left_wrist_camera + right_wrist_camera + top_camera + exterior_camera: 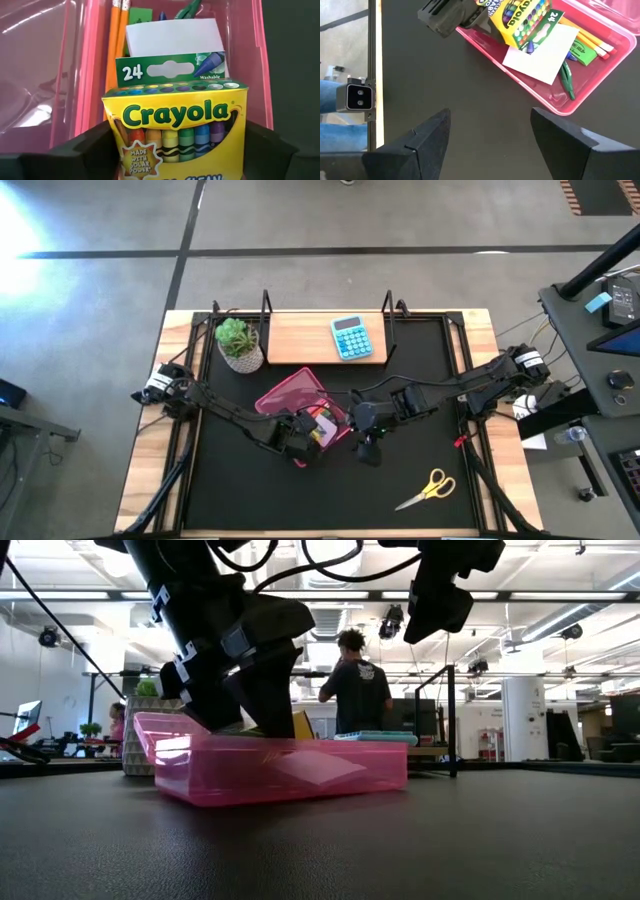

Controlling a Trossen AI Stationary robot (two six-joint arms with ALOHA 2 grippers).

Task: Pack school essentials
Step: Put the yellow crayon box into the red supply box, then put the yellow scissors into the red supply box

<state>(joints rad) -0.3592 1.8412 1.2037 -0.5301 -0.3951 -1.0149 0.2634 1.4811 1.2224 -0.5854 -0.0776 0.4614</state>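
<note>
Crayon box (176, 131), clamped upright between the left gripper's (175, 150) fingers, hangs over the pink case (555, 102), seemingly to join the pencils (116, 42) and white pad (540, 52) inside. Right gripper (487, 132) waits beside it, fingers spread; scissors (428, 489) lie unpacked.
</note>
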